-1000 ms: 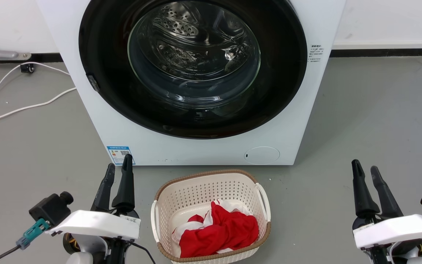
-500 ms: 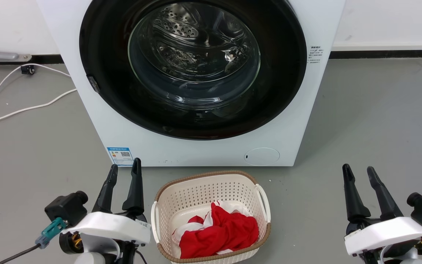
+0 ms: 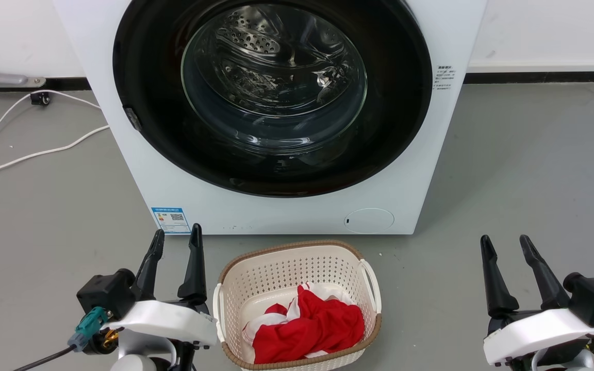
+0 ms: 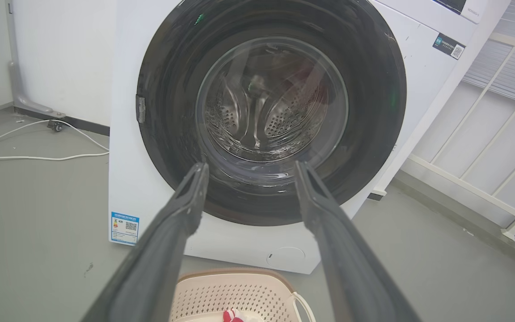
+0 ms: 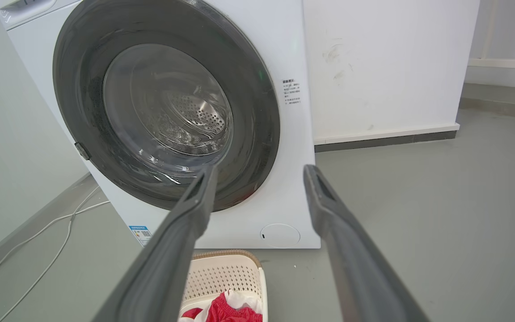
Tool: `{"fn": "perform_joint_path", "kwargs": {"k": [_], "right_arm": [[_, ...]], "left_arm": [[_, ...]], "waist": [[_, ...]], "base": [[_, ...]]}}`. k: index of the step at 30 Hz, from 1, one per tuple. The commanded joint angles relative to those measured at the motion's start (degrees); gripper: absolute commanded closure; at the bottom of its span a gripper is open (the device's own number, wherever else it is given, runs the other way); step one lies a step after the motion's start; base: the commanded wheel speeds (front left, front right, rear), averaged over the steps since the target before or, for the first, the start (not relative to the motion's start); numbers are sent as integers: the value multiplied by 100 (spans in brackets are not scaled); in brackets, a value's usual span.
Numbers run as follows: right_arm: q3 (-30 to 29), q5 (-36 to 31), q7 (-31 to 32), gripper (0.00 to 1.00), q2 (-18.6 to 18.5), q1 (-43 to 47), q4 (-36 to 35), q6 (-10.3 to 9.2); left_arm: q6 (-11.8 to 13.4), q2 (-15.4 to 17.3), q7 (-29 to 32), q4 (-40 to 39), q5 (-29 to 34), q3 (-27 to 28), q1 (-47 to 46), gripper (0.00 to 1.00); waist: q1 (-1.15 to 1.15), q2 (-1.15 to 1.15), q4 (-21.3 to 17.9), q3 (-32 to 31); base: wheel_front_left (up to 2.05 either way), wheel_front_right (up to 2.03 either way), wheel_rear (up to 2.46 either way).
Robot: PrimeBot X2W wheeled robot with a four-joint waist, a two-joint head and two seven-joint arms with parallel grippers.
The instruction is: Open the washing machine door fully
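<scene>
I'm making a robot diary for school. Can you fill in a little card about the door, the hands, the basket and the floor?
washing machine door: shut, flat against the machine's front
left hand: open, empty, apart from the door
right hand: open, empty, apart from the door
laundry basket: on the floor, between the hands
in the basket: red and white cloth
floor, left side: white cable
</scene>
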Motion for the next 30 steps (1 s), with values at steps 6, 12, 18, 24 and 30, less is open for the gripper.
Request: {"fn": "perform_joint_path", "kwargs": {"k": [6,12,18,24,30], "right_arm": [[20,-421,-67,0,9,12,-100,-2],[39,-781,-110,0,12,17,-50,-2],[51,-1042,-150,0,14,68,-52,-2],[77,-1236,-181,0,16,111,-97,-2],[110,-1400,-194,0,17,158,-151,-2]], "left_arm": [[75,23,-115,-38,398,-37,-29,0],[97,23,-206,-33,768,-68,-25,0],[134,24,-271,-15,1071,-91,-12,0],[150,26,-330,-3,1295,-98,23,0],[186,21,-402,-7,1534,-142,30,0]], "waist": [[0,0,-10,-4],[0,0,-5,-12],[0,0,-7,-19],[0,0,-16,-34],[0,0,-21,-35]], "base": [[0,0,0],[0,0,0],[0,0,0],[0,0,0],[0,0,0]]}}
